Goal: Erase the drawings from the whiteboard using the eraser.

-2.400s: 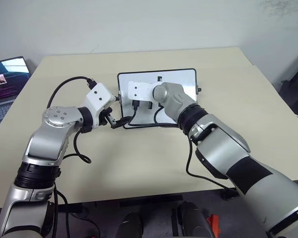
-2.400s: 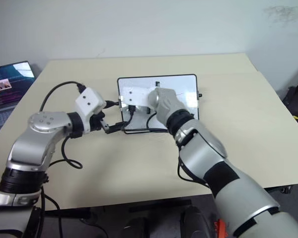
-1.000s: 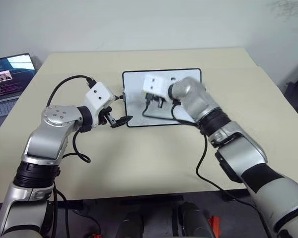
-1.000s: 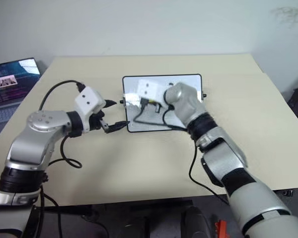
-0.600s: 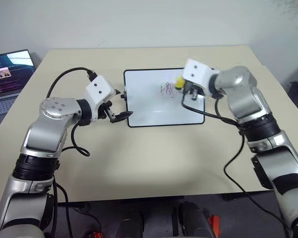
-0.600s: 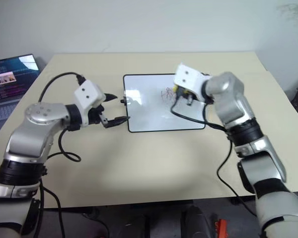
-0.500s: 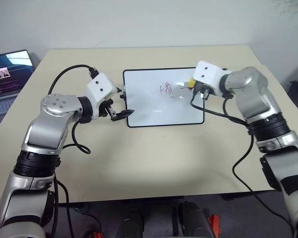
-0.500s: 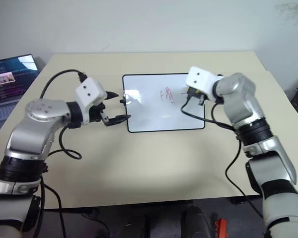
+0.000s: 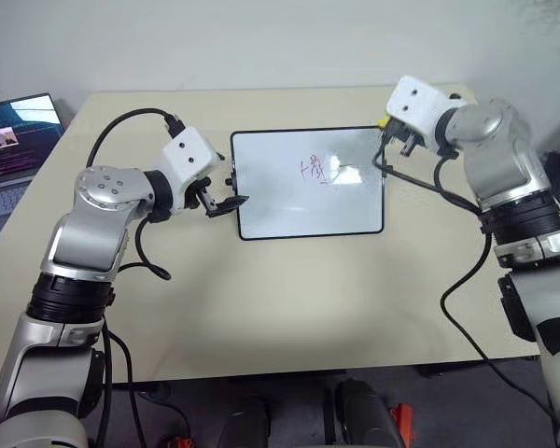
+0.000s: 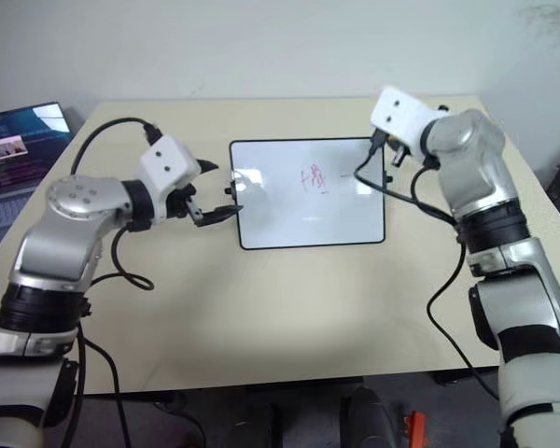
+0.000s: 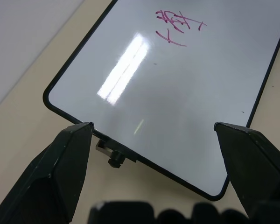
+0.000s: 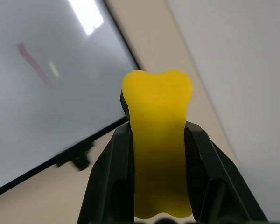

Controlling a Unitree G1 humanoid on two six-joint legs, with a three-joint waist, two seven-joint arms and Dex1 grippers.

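The whiteboard (image 9: 308, 201) lies flat in the middle of the table. Red drawings (image 9: 314, 170) sit on its far half, with a fainter dash (image 9: 351, 171) to their right. My right gripper (image 9: 390, 131) hovers just past the board's far right corner, shut on the yellow eraser (image 12: 157, 140). The right wrist view shows the eraser pinched between both fingers, above the board's edge and a black knob (image 12: 79, 161). At the board's left short side, my left gripper (image 9: 230, 192) stands open, its fingers (image 11: 60, 172) spread either side of that edge's knob (image 11: 115, 159).
An open laptop (image 9: 14, 140) sits at the table's far left corner. The beige table (image 9: 289, 289) has bare room in front of the board and to its right. Black cables (image 9: 121, 159) loop off both wrists.
My right gripper has carried the eraser from over the board's left part rightward and up, past its far right corner. The red drawings still show. The left gripper has hardly moved.
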